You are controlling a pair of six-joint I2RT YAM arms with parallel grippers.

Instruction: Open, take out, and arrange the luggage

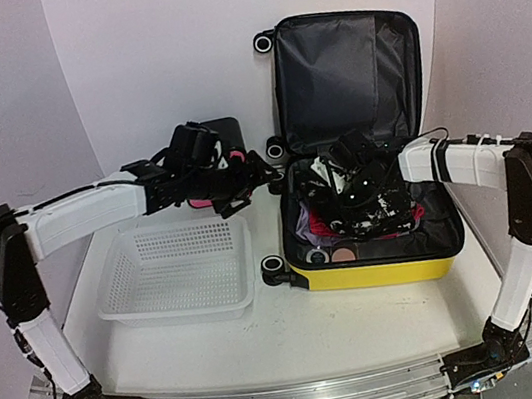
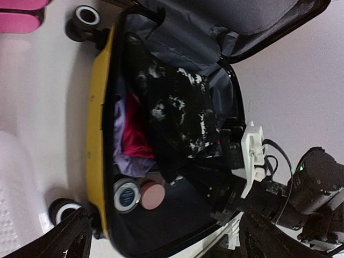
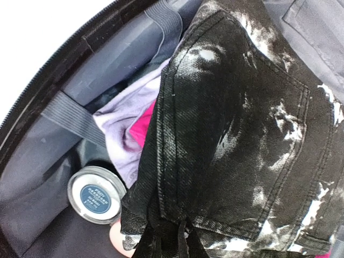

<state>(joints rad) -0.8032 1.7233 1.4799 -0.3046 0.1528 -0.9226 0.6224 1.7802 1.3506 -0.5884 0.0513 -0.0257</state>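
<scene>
With the right claw (image 3: 178, 244) pinched narrow on the bleached black denim (image 3: 231, 123) just beneath it in the open luggage (image 1: 388, 267), lift straight up until the fabric clears the rim, while the left claw (image 1: 248, 184) hangs wide alongside.

blocked: jeans (image 3: 231, 134) heaped across luggage (image 1: 378, 269) | access: from above, lid (image 1: 343, 76) open
</scene>
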